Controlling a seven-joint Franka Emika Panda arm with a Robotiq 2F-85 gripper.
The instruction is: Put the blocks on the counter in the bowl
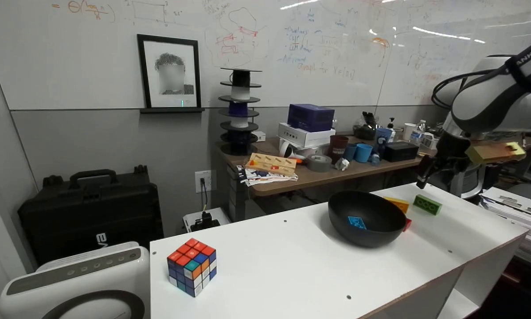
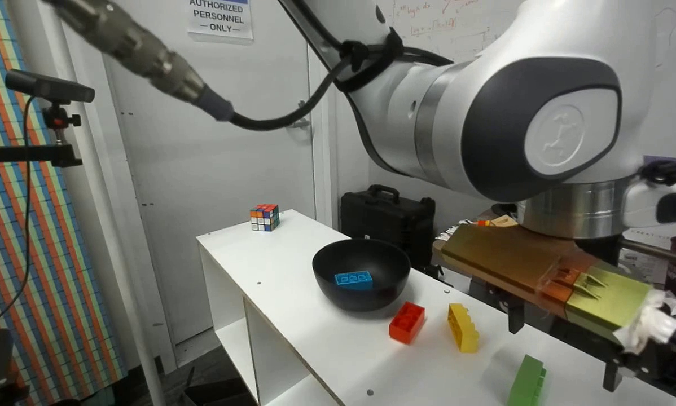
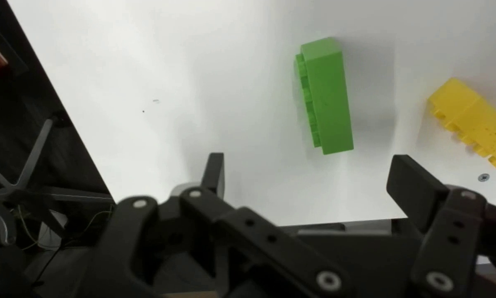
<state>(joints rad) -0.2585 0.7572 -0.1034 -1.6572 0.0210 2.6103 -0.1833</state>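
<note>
Claw: above the counter, spread wide and holding nothing
Green block: on the counter just ahead of the claw in the wrist view, within the span of its gap; probably the next one to take, the step in hand being the approach
Line-up: the green block's length runs nearly square to the way the claw closes, turned only a touch; move ahead until its middle lies in the gap, and trim the turn slightly before coming down
Green block's lie: on its side, studded face toward one side of the claw, so contact may be uneven; go low, close slowly, and check it sits firm before lifting
Yellow block: beyond the claw's other side, near the green block; that side of the claw must drop into the strip between the two, where a hasty descent could nudge it
Red block: farther from the claw than the yellow block, near the bowl; carry the load high over both
Bowl: past the red block as seen from the claw; clear its rim, then lower inside before letting go, to spare a bounce
Blue block: already in the bowl, well apart from the claw; set the green block beside it
</note>
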